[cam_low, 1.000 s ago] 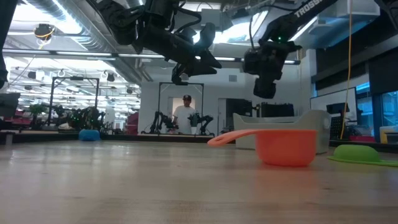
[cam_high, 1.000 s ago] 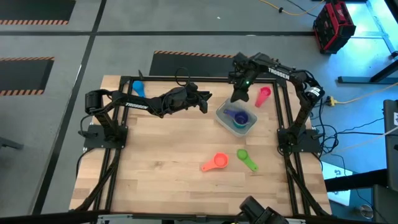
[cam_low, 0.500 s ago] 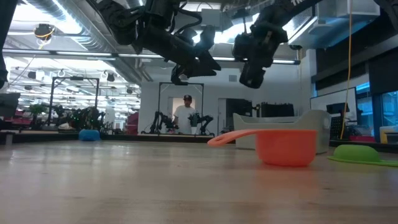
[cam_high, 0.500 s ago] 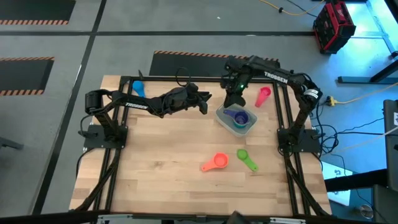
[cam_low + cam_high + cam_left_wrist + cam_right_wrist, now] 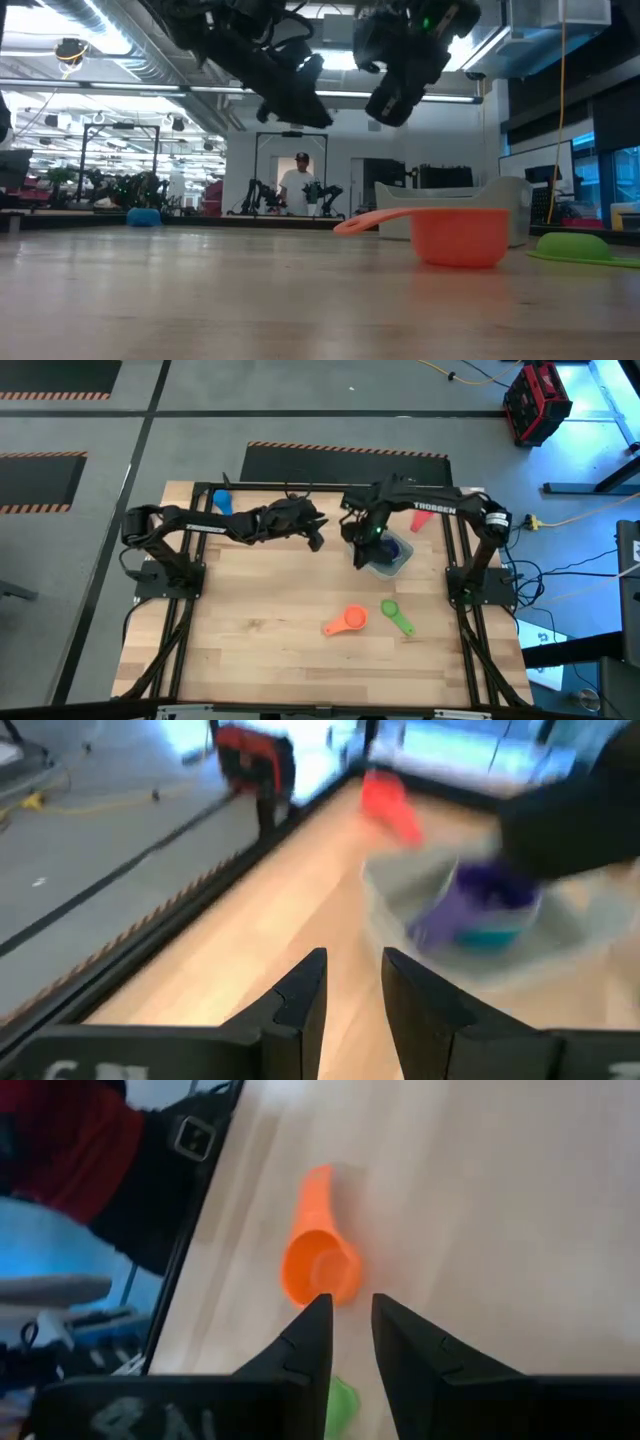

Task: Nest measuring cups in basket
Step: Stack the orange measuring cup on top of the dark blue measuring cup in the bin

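The pale grey basket (image 5: 397, 565) sits right of the table's middle, with a purple cup (image 5: 480, 900) nested in a teal cup (image 5: 497, 936) inside it. A red cup (image 5: 421, 518) lies beyond the basket, by the far edge. An orange cup (image 5: 346, 622) on its base and a green cup (image 5: 397, 617) upside down lie toward the near edge. A blue cup (image 5: 221, 503) rests at the far left corner. My right gripper (image 5: 361, 558) hovers at the basket's left rim, part open and empty. My left gripper (image 5: 316, 540) hovers left of it, part open and empty. A yellow cup is not in view.
Bare wood stretches across the table's left half and near side. Black frame rails run along the table's edges. Both arms are raised above the table (image 5: 300, 300) in the low view, and a person stands far off in the room behind.
My right gripper has swung from beyond the basket's far side toward the near edge and the left, ending at the basket's left rim and now looking down on the orange cup. My left gripper has drawn back a little toward the left. No cup has moved.
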Robot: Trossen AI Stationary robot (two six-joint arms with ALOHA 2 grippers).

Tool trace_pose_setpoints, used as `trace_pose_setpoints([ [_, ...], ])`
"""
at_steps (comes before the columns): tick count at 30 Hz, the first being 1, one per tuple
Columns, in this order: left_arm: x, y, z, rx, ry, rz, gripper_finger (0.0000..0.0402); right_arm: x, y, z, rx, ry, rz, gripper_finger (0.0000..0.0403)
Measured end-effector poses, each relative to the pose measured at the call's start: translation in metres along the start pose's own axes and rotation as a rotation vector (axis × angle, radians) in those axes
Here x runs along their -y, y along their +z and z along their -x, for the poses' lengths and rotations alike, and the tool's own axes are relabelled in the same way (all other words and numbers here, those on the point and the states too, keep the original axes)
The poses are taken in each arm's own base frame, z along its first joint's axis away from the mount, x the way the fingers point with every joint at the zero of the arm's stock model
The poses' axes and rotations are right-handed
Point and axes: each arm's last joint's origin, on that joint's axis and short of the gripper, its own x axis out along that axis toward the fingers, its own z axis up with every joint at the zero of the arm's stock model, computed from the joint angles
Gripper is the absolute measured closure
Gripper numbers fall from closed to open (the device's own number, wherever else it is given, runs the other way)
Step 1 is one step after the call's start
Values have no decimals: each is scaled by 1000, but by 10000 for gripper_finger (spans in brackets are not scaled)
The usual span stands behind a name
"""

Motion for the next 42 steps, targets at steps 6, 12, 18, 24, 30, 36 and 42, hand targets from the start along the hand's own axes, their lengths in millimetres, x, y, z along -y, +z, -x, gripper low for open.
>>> trace_pose_setpoints([
  [6,-9,-2,33,-184,26,-80,310,-27,16,-32,-59,-16,-16,324],
  [12,-15,-4,61,-318,36,-115,310,-52,27,-61,-139,-198,-50,324],
  [18,-14,-10,77,-407,31,-149,310,-74,33,-87,-142,-300,-90,324],
  [24,-8,-13,80,-430,12,-169,310,-88,25,-116,-162,-403,-91,324],
  [30,0,-15,82,-431,-13,-189,310,-88,10,-135,-189,-539,-162,324],
  [36,7,-16,84,-430,-35,-205,310,-82,-7,-144,-211,-562,-314,324],
  [42,11,-17,86,-429,-50,-215,310,-75,-19,-152,-220,-573,-383,324],
])
